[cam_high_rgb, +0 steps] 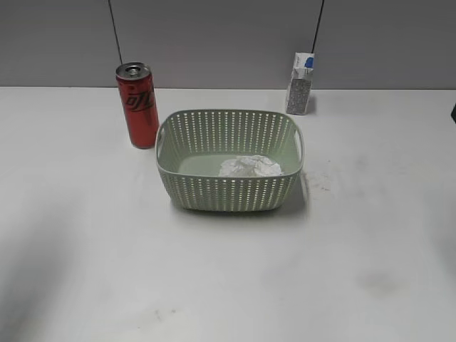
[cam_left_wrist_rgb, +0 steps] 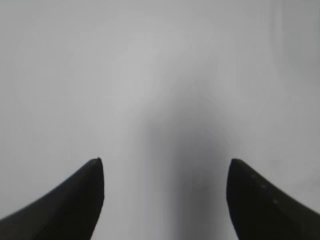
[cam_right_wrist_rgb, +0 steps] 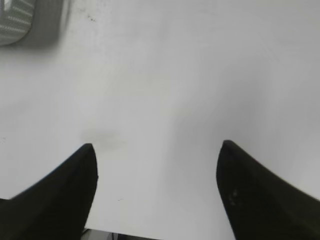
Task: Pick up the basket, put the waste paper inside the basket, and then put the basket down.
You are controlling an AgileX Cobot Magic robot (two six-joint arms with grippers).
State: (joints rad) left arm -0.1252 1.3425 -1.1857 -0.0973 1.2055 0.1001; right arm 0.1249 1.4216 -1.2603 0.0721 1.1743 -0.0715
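The pale green basket [cam_high_rgb: 229, 160] stands upright on the white table at the middle of the exterior view. The crumpled white waste paper [cam_high_rgb: 249, 167] lies inside it, toward its right side. A corner of the basket [cam_right_wrist_rgb: 15, 20] shows at the top left of the right wrist view. My left gripper [cam_left_wrist_rgb: 165, 162] is open and empty over bare table. My right gripper [cam_right_wrist_rgb: 156, 145] is open and empty over bare table near the front edge. Neither gripper shows in the exterior view.
A red soda can [cam_high_rgb: 137, 105] stands just left of the basket at the back. A small white-and-grey carton with a blue top [cam_high_rgb: 300, 83] stands at the back right against the grey wall. The table's front edge shows in the right wrist view [cam_right_wrist_rgb: 150, 235].
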